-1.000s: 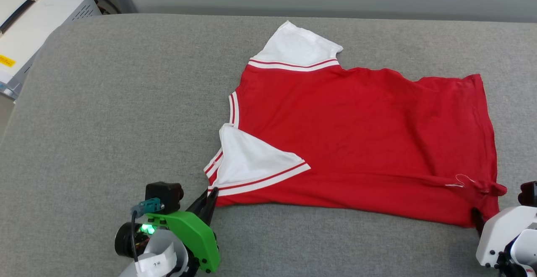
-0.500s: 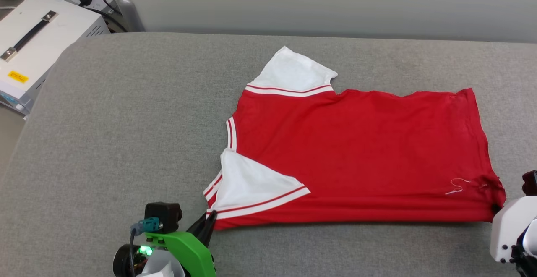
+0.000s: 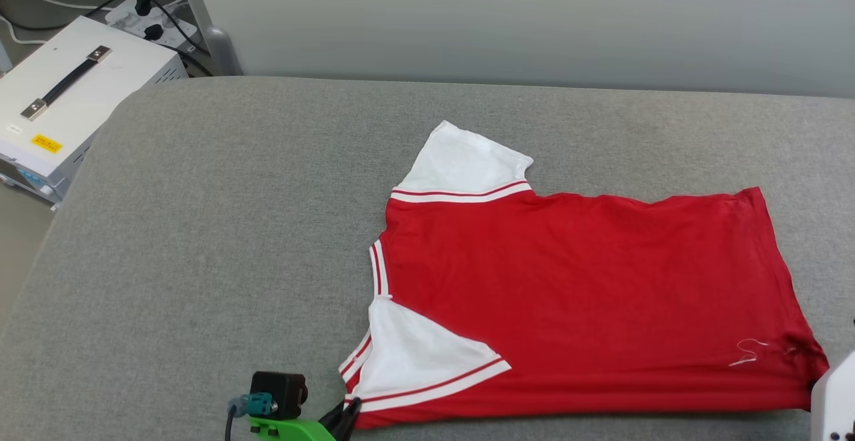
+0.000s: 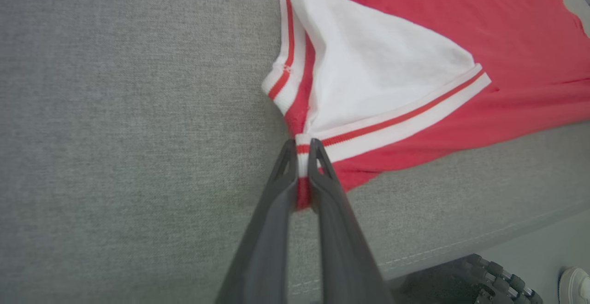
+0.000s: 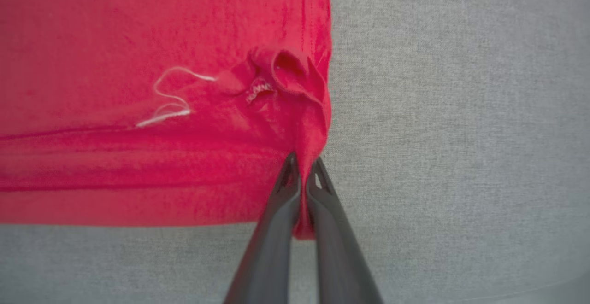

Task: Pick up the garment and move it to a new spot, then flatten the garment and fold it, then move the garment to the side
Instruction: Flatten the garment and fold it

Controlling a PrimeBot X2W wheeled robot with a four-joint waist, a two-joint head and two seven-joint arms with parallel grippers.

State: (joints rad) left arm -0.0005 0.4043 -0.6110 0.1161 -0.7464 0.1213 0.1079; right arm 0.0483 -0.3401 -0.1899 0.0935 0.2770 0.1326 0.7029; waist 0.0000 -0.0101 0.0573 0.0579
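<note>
The garment (image 3: 588, 294) lies flat on the grey worktop (image 3: 220, 227), toward the robot's right of centre and close to the near edge. Its long axis runs across the head view: neckline and shoulders point to the robot's left, the hem to its right. A plain red face is up. The far sleeve (image 3: 467, 164) sticks out away from the robot. The near sleeve (image 3: 414, 347) is folded in over the red body as a white triangle.

The left hand (image 4: 302, 145) is clenched on the striped cuff corner at the near shoulder, red and white cloth pinched between its dark fingers. The right hand (image 5: 302, 159) is clamped on the near hem corner, where the cloth bunches into a small pucker beside a loose white thread (image 5: 170, 96).

In the head view the bottom edge cuts off both hands, leaving a green bracket and a pale casing.

The worktop is covered in a coarse woven fabric with a rounded corner. The jersey is a thin knit, creased along its near edge. A white metal case (image 3: 80, 107) with a black strap handle sits beyond the worktop's left end.
</note>
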